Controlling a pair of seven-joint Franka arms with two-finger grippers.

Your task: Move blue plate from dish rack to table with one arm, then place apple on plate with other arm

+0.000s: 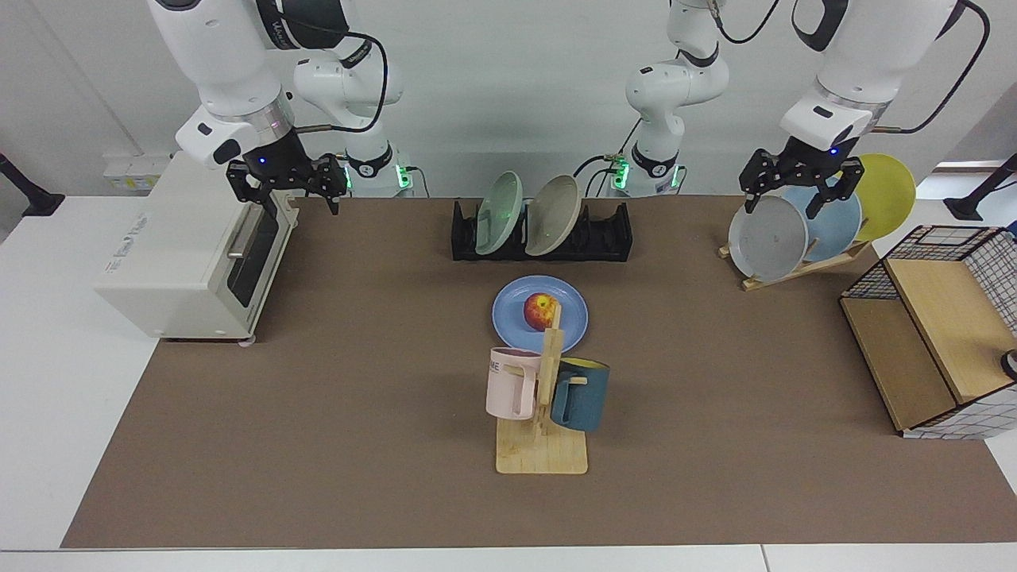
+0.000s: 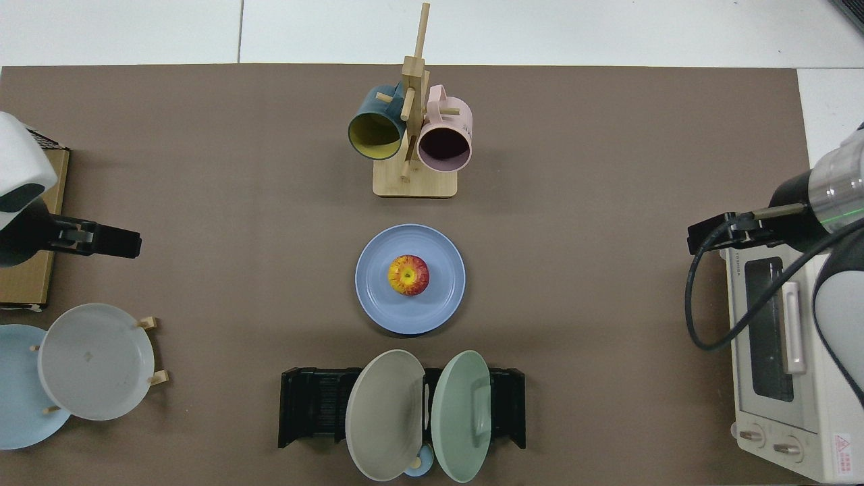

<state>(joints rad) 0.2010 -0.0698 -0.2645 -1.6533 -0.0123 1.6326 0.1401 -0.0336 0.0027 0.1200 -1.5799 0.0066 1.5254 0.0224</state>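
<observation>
The blue plate (image 1: 574, 324) (image 2: 442, 300) lies flat on the brown table (image 1: 357, 397) in front of the black dish rack (image 1: 613, 234) (image 2: 310, 405). On the middle of the plate rests the apple (image 1: 540, 310) (image 2: 408, 275). My right gripper (image 1: 286, 200) (image 2: 705, 236) hangs open and empty above the toaster oven's front edge, far from the plate. My left gripper (image 1: 781, 205) (image 2: 125, 244) hovers open and empty in front of the wooden plate rack on the other side.
A white toaster oven (image 1: 183, 254) stands under the right gripper. The dish rack holds a green plate (image 1: 496, 214) and a beige plate (image 1: 552, 214). A mug stand (image 1: 544, 413) with two mugs is just in front of the blue plate. A wooden rack holds a grey plate (image 1: 767, 238); a wire basket (image 1: 929, 342) is nearby.
</observation>
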